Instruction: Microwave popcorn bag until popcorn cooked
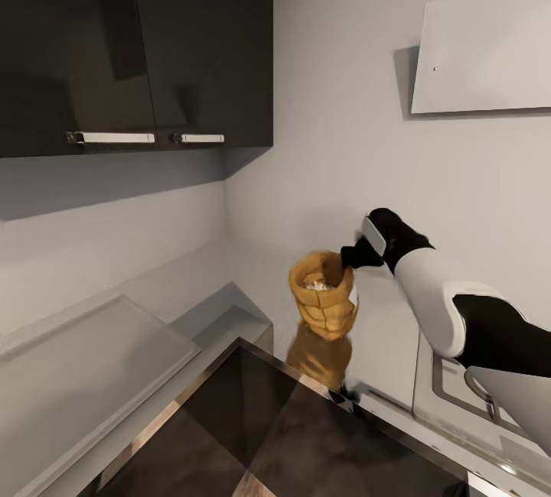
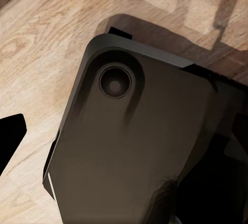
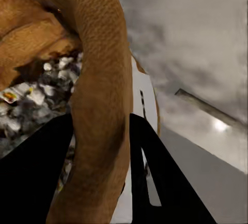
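Orange-brown popcorn bag (image 1: 324,304) is lifted, right gripper (image 1: 353,255) pinching its rim; microwaving's still left, I'd say.

Soft, even light fills the kitchen, with a dim band of shadow under the black cabinets (image 1: 138,46). The glossy pale countertop (image 1: 252,436) mirrors the popcorn bag (image 1: 325,306) (faintly blurred). The wrist views look smeared up close.

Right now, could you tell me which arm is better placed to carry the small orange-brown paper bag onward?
The right. Its gripper is already closed on the rolled rim of the orange-brown paper bag, one finger inside, one outside, holding it above the glossy pale countertop. The left wrist camera faces the wooden floor.
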